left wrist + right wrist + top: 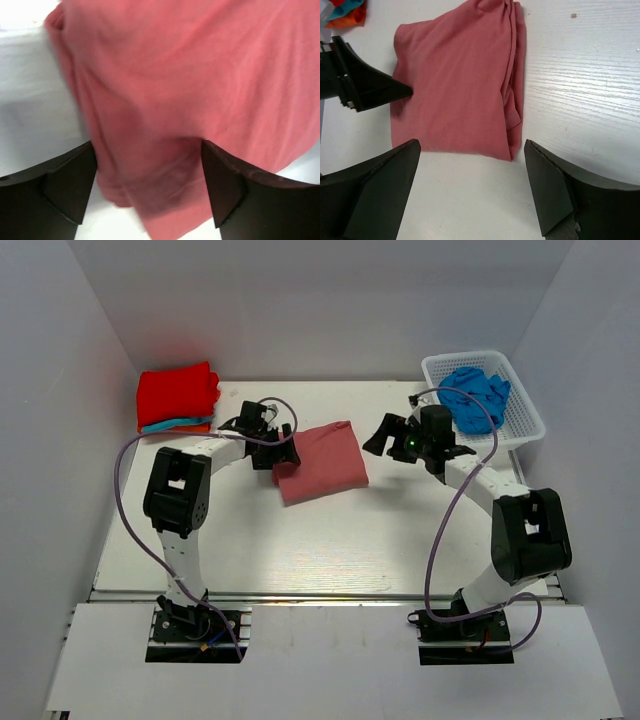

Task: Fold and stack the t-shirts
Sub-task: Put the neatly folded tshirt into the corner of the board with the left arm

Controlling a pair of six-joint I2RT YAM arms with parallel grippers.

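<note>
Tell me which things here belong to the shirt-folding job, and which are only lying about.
Belong: rose-red t-shirt, folded, centre; stack of folded t-shirts, back left; blue t-shirt, crumpled.
Lying about: white lattice basket, holding the blue one.

The top camera looks down from above the near edge of the desk (300, 550). Both wrist cameras share the dusty rose-red t-shirt (320, 462), and the left one is far closer.

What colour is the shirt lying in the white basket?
Bright blue; the shirt shows best in the top external view.
</note>
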